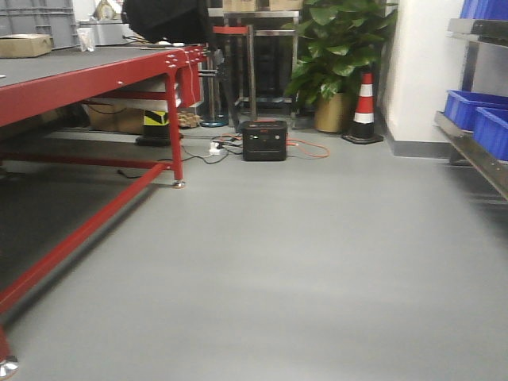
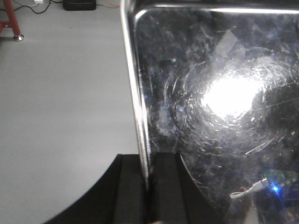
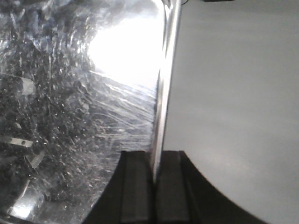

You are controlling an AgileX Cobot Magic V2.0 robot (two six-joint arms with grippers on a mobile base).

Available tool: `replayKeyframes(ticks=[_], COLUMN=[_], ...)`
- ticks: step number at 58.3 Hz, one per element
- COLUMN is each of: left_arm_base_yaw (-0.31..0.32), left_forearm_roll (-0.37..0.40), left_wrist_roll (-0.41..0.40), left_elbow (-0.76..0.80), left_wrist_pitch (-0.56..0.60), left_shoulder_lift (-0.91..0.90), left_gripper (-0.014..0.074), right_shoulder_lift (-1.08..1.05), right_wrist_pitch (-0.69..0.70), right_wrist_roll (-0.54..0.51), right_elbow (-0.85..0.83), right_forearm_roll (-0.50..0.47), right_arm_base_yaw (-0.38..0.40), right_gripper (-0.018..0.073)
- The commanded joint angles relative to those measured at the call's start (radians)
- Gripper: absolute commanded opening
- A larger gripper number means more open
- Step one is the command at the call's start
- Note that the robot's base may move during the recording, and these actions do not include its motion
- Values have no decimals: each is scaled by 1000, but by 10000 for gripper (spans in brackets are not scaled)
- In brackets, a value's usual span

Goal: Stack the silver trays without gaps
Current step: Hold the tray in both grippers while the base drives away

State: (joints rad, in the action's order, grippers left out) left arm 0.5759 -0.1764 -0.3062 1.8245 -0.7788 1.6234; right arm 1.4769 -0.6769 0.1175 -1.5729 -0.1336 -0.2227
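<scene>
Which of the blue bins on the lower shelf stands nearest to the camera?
The blue bin cut off by the picture's right edge; the other lower bin stands behind it, farther along the shelf.

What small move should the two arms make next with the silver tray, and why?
Probably carry it level toward the stacking place, with both grips shut. The left gripper pinches one rim of the silver tray and the right gripper pinches the opposite rim. Beside it only grey floor shows, and no second tray is in view, so releasing now would likely drop it.
</scene>
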Motion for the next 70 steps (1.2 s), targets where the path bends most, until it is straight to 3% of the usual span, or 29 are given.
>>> replayKeyframes(ticks=[1, 70], left_arm_base_yaw=[6, 6], left_forearm_roll=[6, 7], left_wrist_roll=[15, 15], left_elbow=[5, 5], left_wrist_pitch=[41, 43], left_shoulder_lift=[-11, -11], left_gripper=[-17, -17], right_shoulder_lift=[-15, -15], right_wrist_pitch=[36, 36], right_wrist_roll=[-22, -22], right_elbow=[-12, -12], right_forearm_roll=[5, 5], right_arm_base_yaw=[1, 1], right_gripper=[-80, -80])
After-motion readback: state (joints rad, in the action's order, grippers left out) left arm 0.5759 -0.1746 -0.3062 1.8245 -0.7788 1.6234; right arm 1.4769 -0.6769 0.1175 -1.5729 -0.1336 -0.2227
